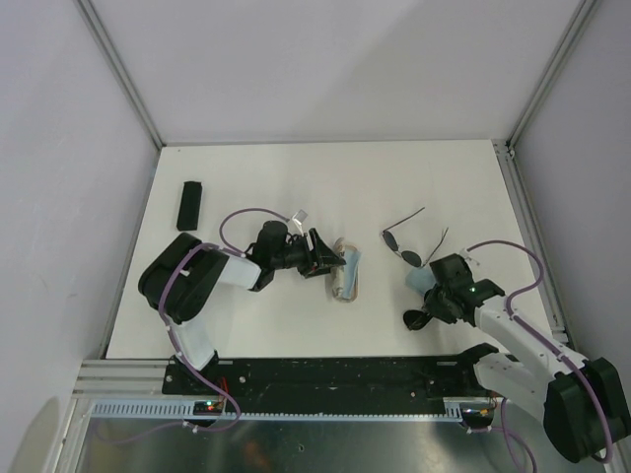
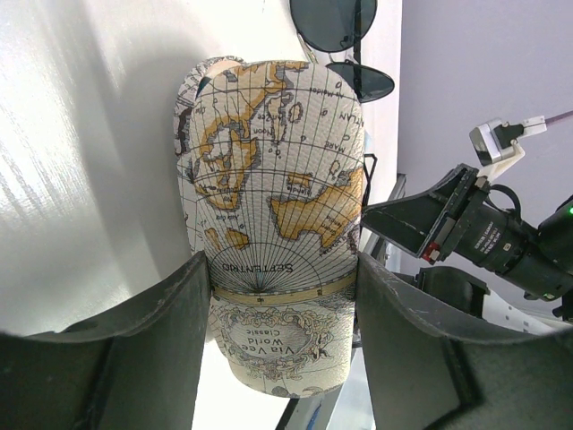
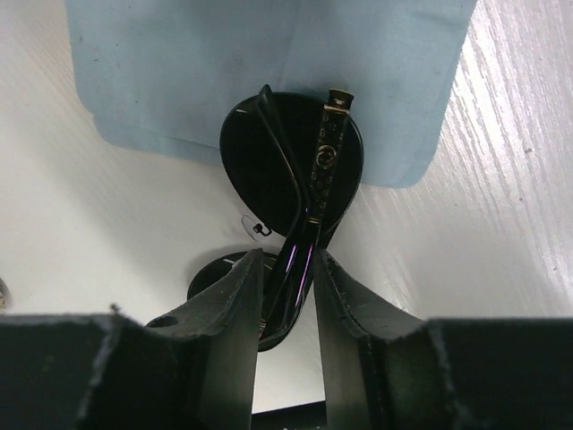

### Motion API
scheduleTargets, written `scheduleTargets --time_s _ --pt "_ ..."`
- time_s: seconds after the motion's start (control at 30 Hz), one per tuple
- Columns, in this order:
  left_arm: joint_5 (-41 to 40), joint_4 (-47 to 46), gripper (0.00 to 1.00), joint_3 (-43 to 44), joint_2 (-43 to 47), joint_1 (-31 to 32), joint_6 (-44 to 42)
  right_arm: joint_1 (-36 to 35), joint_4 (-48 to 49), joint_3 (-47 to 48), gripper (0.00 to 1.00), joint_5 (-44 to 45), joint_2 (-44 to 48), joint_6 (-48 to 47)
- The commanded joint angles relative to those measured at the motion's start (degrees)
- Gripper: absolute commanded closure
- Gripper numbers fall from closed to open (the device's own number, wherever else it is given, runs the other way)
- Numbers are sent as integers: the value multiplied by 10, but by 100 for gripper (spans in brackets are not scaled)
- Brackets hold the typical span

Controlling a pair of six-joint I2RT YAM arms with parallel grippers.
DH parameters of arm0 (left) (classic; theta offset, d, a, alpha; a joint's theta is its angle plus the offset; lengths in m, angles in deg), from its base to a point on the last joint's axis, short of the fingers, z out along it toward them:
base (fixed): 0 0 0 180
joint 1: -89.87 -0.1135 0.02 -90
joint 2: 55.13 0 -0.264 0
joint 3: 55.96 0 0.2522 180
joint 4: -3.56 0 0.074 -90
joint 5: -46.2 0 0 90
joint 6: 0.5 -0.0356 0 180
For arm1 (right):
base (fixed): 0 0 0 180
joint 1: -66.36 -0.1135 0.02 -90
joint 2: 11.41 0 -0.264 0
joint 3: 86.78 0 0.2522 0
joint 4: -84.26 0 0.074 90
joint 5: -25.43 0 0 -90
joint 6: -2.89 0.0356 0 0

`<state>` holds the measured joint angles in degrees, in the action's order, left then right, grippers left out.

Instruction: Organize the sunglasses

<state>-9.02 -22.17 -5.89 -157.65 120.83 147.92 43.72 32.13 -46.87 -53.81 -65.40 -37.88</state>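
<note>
Right hand (image 3: 286, 258) is closing around folded sunglasses (image 3: 260, 166).

Robot lab, aluminium-framed booth (image 1: 119, 71), white walls (image 1: 335, 59)

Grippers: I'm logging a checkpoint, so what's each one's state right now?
Left gripper: closed on the map-print case.
Right gripper: still closing on folded dark sunglasses.

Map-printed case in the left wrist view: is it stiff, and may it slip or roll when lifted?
The case is probably rigid: its dome shows no dent where the left pincer squeezes it. The cloth-like cover should resist slipping. Its rounded body might rock once set down.
</note>
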Motion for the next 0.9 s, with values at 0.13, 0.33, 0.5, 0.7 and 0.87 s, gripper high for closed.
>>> scheduleTargets --time_s 0.13,0.33,0.5,0.7,0.87 --pt "25 -6 58 2 19 1 -22 -3 38 -3 78 -19 7 -32" --pt "37 3 59 4 23 2 -30 -17 86 -1 83 -89 24 -96" --pt "42 13 59 -1 31 -3 -40 -69 146 7 83 -144 17 -127" --pt "54 23 60 -14 51 -21 -51 -102 222 10 86 -205 -18 -135" --pt "59 45 60 -22 72 -33 -66 -102 285 8 86 -250 -46 -126"
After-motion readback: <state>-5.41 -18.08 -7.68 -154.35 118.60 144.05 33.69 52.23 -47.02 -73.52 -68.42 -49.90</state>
